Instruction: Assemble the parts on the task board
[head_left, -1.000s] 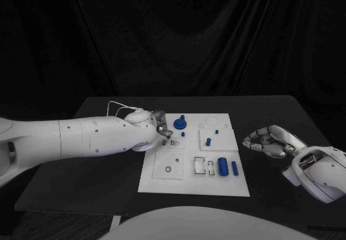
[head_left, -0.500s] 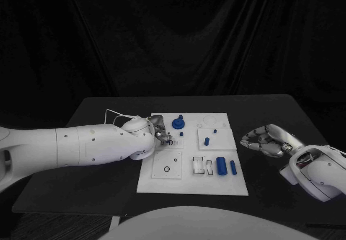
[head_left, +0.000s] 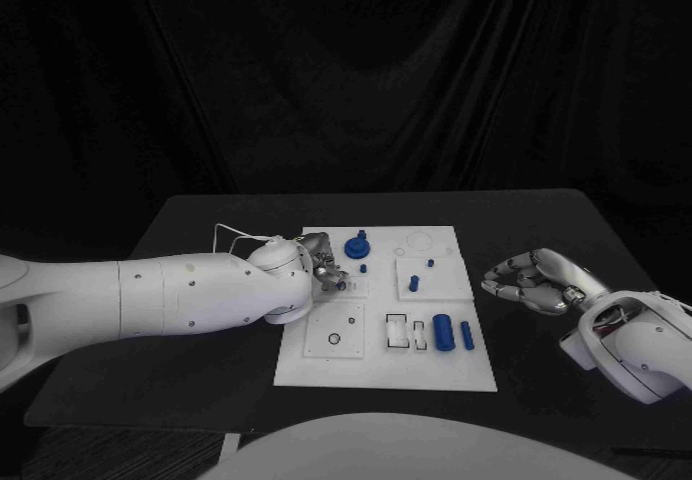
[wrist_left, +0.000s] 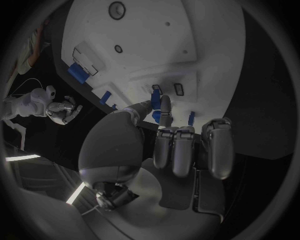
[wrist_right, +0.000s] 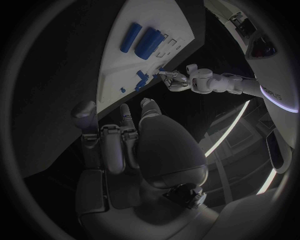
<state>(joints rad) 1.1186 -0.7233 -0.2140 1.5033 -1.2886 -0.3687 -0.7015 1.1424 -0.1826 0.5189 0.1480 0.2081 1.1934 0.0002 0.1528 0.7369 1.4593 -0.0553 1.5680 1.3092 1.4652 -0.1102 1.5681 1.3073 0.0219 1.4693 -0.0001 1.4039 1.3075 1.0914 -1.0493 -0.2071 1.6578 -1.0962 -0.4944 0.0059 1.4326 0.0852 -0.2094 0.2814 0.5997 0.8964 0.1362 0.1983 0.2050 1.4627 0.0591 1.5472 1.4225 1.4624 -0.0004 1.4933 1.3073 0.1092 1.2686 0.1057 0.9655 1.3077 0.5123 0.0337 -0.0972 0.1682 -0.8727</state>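
We see our left hand (head_left: 323, 258) over the 10 o'clock part of the flat white rectangular task board (head_left: 343, 365), fingertips down among the small slots there. In the left wrist view a thumb and a finger (wrist_left: 165, 106) close on a small blue block-shaped part (wrist_left: 155, 98) beside a rectangular slot, so we judge it pinched; the other fingers hang side by side, curled under.

The rest of the parts lie spread over the board: a blue knob-shaped piece (head_left: 359, 243) at 12 o'clock, a short blue peg (head_left: 415, 283) just right of centre, and a fat blue cylinder (head_left: 444, 332) with a thin blue rod (head_left: 467, 336) at 4 o'clock.

Our right hand (head_left: 531, 281) hovers off the board's 3 o'clock edge, fingers curled inward on nothing.

The main risk, as we judge it, is the block going in tilted: the pinch is narrow, and a slight twist could jam it on the slot's rim or flick it free. Pressing then might shove the board. The left hand's bulk also sits near the knob and could nudge it.
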